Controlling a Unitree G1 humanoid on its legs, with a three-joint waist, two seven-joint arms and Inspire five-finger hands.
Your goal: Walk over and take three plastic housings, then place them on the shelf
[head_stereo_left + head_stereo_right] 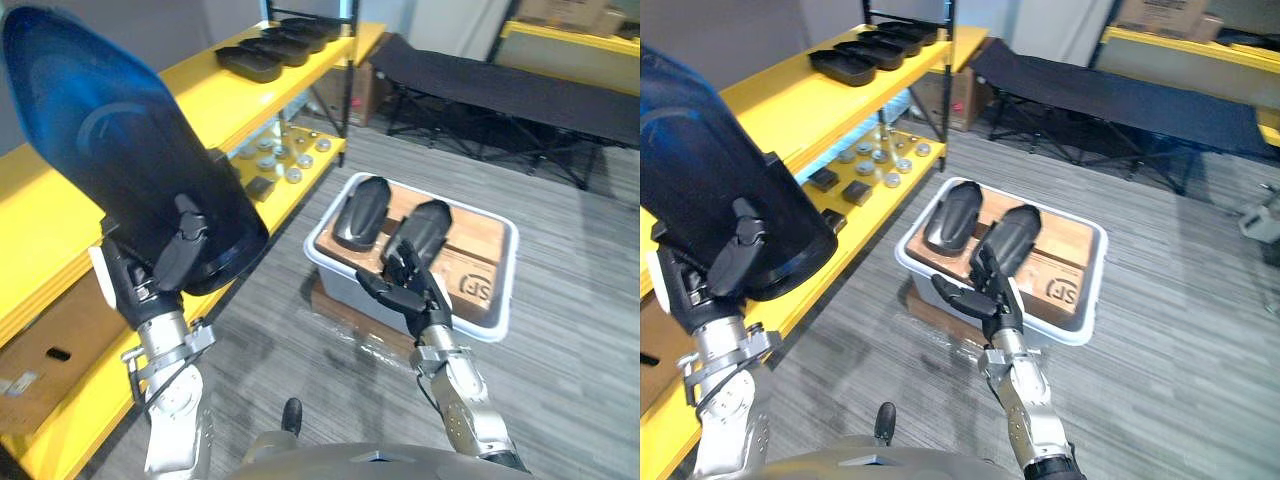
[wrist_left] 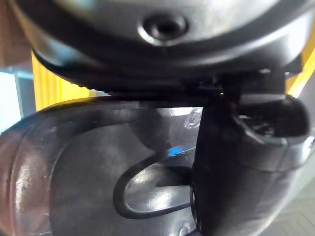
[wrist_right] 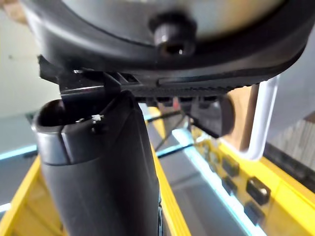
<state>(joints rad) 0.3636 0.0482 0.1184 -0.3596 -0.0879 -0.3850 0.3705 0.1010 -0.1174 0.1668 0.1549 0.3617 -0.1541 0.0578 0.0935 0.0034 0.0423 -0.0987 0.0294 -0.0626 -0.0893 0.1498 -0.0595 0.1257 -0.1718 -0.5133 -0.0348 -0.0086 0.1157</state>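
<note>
My left hand (image 1: 150, 275) holds a large black plastic housing (image 1: 110, 150) raised up close in front of the yellow shelf (image 1: 40, 220), thumb curled over its lower edge; its glossy inside fills the left wrist view (image 2: 98, 172). Two more black housings (image 1: 360, 212) (image 1: 428, 228) lie on cardboard in a white bin (image 1: 510, 270) on the floor. My right hand (image 1: 405, 288) hovers over the bin's near rim, fingers relaxed and holding nothing, just short of the right-hand housing. Several housings (image 1: 280, 45) sit in a row on the shelf's top board, further back.
The shelf's lower board carries small round metal parts (image 1: 280, 155) and dark blocks (image 1: 855, 190). A black folding cot (image 1: 500, 85) stands behind the bin. Grey floor lies open between shelf and bin.
</note>
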